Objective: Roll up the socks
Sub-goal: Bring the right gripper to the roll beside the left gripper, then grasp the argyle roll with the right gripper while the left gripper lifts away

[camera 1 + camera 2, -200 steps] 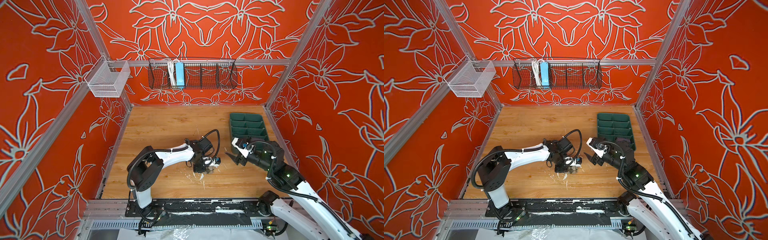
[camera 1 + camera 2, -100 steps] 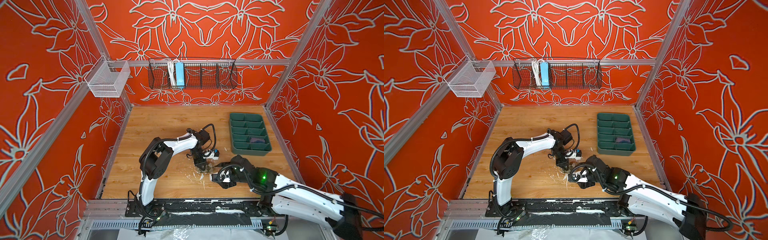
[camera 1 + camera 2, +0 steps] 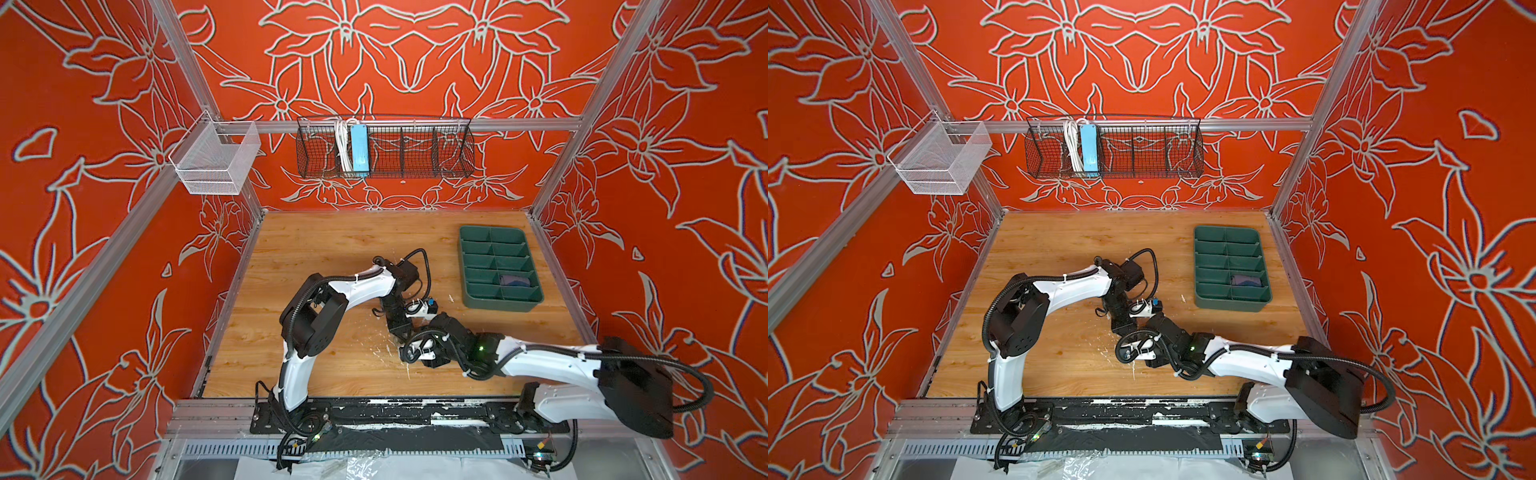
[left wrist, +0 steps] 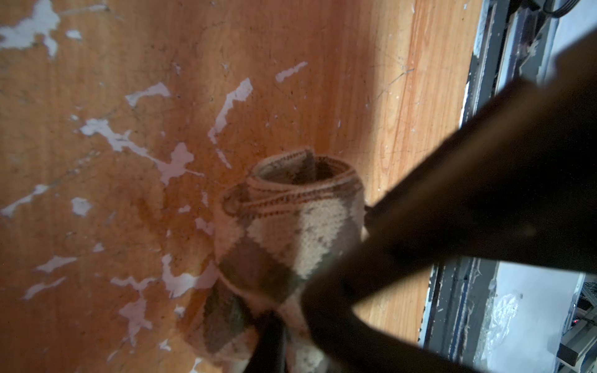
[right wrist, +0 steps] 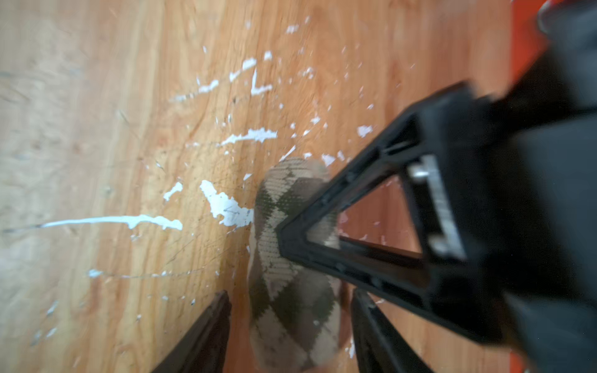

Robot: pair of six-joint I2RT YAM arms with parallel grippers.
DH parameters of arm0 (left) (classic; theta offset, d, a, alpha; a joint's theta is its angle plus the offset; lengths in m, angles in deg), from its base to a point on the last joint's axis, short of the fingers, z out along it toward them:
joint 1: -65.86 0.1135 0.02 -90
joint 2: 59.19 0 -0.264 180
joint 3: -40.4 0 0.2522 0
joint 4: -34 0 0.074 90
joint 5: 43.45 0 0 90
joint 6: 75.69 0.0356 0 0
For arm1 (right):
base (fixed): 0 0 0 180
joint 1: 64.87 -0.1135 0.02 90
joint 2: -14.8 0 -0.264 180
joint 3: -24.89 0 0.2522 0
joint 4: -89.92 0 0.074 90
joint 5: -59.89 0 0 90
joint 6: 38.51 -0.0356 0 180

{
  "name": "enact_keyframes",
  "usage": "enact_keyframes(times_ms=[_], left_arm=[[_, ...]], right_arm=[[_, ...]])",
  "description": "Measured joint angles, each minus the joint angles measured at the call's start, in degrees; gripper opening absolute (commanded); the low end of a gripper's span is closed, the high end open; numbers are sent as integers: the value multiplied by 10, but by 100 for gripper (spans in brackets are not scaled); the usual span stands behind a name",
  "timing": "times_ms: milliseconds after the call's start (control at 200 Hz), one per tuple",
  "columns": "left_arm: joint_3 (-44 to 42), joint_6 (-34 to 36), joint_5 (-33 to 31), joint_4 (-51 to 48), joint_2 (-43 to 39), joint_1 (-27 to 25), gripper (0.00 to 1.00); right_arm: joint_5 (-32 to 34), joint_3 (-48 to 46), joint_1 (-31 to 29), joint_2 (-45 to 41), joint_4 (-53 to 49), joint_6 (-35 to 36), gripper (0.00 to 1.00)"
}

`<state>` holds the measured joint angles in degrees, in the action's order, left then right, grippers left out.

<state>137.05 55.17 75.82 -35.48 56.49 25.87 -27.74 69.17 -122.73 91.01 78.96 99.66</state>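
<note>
Your left gripper (image 4: 290, 323) is pinched onto the rolled beige sock with olive-brown argyle diamonds (image 4: 290, 232). The left wrist view shows fabric squeezed between its dark fingers. The beige sock lies on the scuffed light wooden tabletop (image 3: 332, 249), about mid-width, nearer the near edge than the far wall, left of the tray. The roll's open cuff end shows in the left wrist view, layers coiled.

In the right wrist view the left gripper's black triangular finger (image 5: 339, 193) presses on the middle of the roll. Your right gripper (image 5: 287, 300) has its jaws apart, one finger on each side of the sock's end. One finger is just beside the fabric; a strip of wood shows between the other and the sock. The second finger is not touching the sock; you cannot tell whether the first is.

In both top views your white left arm (image 3: 361, 286) arches in from the near left. Your white right arm (image 3: 548, 365) reaches in low from the near right. The two grippers meet at one spot and cover the sock almost wholly.

The second sock, a purple-and-navy rolled fabric bundle (image 3: 515, 280), sits in the dark green plastic divided tray (image 3: 498, 305), far right on the table. It is in the right column, second compartment from the near end.

White chipped patches (image 4: 174, 161) mark the wood around the beige sock. On the far wall a black wire basket (image 3: 415, 153) holds a light blue power strip (image 3: 359, 147).
</note>
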Motion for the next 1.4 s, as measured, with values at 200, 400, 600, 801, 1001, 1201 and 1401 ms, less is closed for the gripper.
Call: enact_keyframes(times_ms=[200,400,600,801,1001,1201,1401], left_arm=[[0,-3,0,0,0,0,5],[0,-7,0,-4,0,4,5],[-48,-23,-17,43,-43,5,18],[-140,-37,-61,121,-173,2,48],[-193,-43,-91,170,-309,2,52],[-256,-55,-162,215,-403,2,54],[-329,-110,-315,310,-583,2,66]], right_arm=[[29,26,0,55,10,-6,44],[41,52,-1,80,-12,-16,19],[39,74,-1,91,-36,-23,0],[25,89,-1,93,-67,-41,0],[24,92,-1,87,-90,-61,0],[12,92,0,66,-125,-80,0],[-37,91,15,-2,-175,-82,0]])
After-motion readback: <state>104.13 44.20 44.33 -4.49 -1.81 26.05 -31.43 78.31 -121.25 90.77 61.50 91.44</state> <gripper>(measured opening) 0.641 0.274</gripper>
